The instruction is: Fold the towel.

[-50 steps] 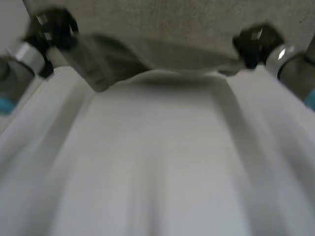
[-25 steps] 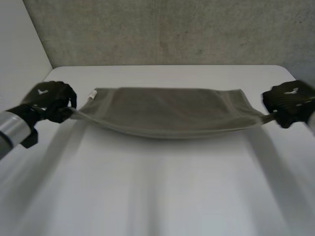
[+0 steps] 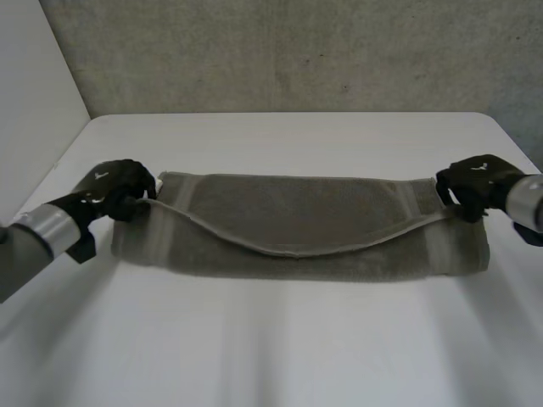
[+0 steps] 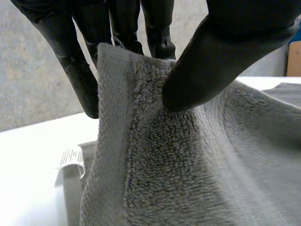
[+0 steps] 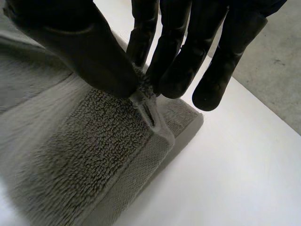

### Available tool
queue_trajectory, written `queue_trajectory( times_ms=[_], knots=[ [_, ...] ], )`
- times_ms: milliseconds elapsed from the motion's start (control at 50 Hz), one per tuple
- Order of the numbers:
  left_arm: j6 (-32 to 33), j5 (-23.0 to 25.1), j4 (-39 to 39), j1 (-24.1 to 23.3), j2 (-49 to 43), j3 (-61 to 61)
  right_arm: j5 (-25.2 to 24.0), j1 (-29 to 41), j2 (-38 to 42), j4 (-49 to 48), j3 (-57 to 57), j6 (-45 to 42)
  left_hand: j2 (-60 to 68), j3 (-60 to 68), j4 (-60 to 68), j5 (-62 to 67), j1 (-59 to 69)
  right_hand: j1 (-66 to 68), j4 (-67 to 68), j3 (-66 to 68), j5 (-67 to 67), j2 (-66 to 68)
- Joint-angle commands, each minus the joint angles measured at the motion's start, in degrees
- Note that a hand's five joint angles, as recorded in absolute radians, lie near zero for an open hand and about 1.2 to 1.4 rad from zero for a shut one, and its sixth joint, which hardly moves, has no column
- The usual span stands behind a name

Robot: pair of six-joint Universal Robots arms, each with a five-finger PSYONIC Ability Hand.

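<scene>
A grey-green towel (image 3: 297, 237) lies across the white table (image 3: 280, 348), folded lengthwise, its upper layer sagging in the middle. My left hand (image 3: 114, 191) pinches the upper layer's left corner a little above the table; in the left wrist view the thumb (image 4: 211, 56) presses the terry cloth (image 4: 164, 169) against the fingers behind it. My right hand (image 3: 475, 185) pinches the right corner; in the right wrist view the thumb (image 5: 89, 52) and fingers nip the towel's corner (image 5: 146, 106) above the lower layer (image 5: 84, 155).
A concrete wall (image 3: 297, 51) runs behind the table's far edge. A small white label (image 4: 71, 157) sticks out of the towel near my left hand. Bare table lies in front of the towel and beyond it.
Both hands have carried the towel's edge down and toward the camera. The towel, earlier held up and stretched, now lies doubled on the table with the hands closer to it.
</scene>
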Motion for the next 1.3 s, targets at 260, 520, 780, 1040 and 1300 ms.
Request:
queue_trajectory(
  times_ms=[260, 520, 780, 1040, 1300],
  knots=[
    [-0.32, -12.02, -3.11, -6.05, -22.06, 32.33, 14.63, 3.64, 22.94, -3.15, -27.35, 13.7, 2.3, 2.99, 1.88, 4.2, 5.74, 3.99, 2.8, 2.48, 3.48, 4.25],
    [-0.32, -13.6, -3.46, -7.89, -30.41, 43.23, 15.86, 5.83, 26.9, -12.9, -30.44, 13.44, 2.3, 2.99, 1.88, 4.2, 5.74, 3.99, 2.8, 2.48, 3.48, 4.25],
    [-0.32, -16.14, -4.69, -7.98, -31.64, 44.55, 17.7, 6.45, 32.52, -12.38, -37.2, 13.52, -48.82, -48.13, -49.24, -46.92, -45.38, -61.67, -62.86, -63.17, -62.17, -61.4],
    [0.29, -19.66, -13.13, -8.68, -24.98, 39.82, 17.35, 6.36, 24.79, -7.46, -32.37, 16.69, -66.81, -66.12, -67.23, -64.91, -63.37, -66.01, -67.2, -67.52, -66.52, -65.75],
    [7.13, -19.57, -10.85, -8.51, -8.45, 17.5, 12.69, 4.96, 3.0, -6.76, -0.56, 6.14, -66.98, -66.29, -67.4, -65.08, -63.54, -66.01, -67.2, -67.52, -66.52, -65.75]
  ],
)
